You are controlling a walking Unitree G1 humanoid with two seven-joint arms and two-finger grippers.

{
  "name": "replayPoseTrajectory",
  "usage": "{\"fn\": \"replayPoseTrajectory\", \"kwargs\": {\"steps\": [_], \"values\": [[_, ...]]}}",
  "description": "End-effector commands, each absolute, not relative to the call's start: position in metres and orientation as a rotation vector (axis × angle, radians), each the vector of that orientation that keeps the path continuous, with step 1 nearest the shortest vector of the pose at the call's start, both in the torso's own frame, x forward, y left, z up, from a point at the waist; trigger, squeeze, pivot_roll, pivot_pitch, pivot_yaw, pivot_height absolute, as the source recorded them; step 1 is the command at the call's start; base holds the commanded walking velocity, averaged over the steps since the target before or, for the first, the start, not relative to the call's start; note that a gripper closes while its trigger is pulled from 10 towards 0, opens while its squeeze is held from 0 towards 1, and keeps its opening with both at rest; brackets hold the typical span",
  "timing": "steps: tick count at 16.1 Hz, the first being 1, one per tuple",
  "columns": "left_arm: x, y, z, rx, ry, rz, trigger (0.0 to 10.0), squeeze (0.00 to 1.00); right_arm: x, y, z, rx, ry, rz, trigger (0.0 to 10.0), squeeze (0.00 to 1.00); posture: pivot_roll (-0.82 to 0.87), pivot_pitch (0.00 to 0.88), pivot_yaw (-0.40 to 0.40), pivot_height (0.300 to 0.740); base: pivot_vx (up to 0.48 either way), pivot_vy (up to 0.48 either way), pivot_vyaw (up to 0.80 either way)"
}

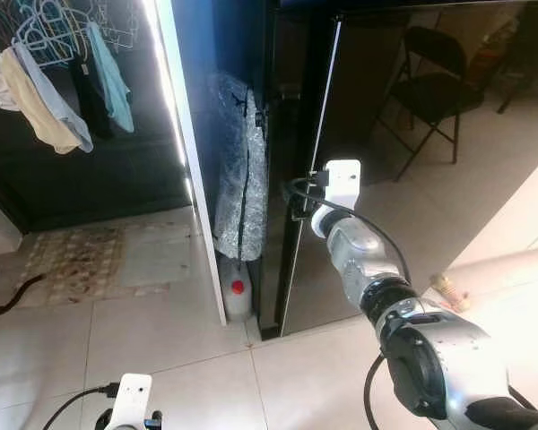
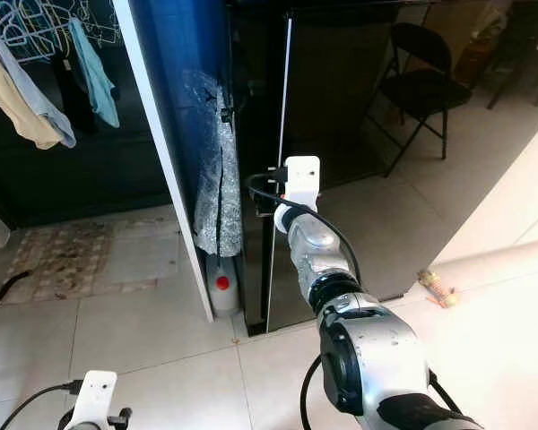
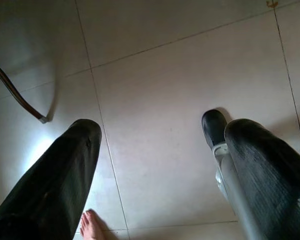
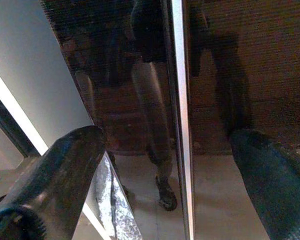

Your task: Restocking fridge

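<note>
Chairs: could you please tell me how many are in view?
1: a black folding chair is reflected in the fridge's glossy black door, far right. Others may be hidden.

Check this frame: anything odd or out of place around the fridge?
A silvery foil-wrapped bundle stands wedged upright in the gap beside the black fridge, above a plastic jug with a red cap. Small debris lies on the tiles.
</note>
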State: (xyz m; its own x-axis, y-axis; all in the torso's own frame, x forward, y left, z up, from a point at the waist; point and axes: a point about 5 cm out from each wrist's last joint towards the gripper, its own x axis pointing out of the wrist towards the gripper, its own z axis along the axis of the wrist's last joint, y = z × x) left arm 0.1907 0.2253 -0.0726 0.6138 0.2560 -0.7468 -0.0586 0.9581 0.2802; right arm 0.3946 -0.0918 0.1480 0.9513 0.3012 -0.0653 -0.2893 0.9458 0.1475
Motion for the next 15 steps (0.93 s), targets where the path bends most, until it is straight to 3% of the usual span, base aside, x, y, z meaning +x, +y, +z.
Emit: {"fn": "replayPoseTrajectory", "kwargs": {"steps": [1,10,15], "values": [[0.188,0.227,-0.073,0.236,0.898,0.197,10.0,0.0,0.399,-0.093,0.17,0.115,-0.043,0.325,10.0,0.0,-0.15,0.036,-0.023,0.74,0.0,0.0,0.0],[0.182,0.218,-0.079,0.221,0.927,0.178,10.0,0.0,0.368,-0.144,0.129,0.078,-0.105,0.219,10.0,0.0,-0.21,0.042,-0.033,0.74,0.0,0.0,0.0],[0.178,0.221,-0.08,0.232,0.938,0.174,10.0,0.0,0.321,-0.217,0.085,0.06,-0.007,0.005,10.0,0.0,-0.23,0.053,-0.025,0.74,0.0,0.0,0.0]]}}
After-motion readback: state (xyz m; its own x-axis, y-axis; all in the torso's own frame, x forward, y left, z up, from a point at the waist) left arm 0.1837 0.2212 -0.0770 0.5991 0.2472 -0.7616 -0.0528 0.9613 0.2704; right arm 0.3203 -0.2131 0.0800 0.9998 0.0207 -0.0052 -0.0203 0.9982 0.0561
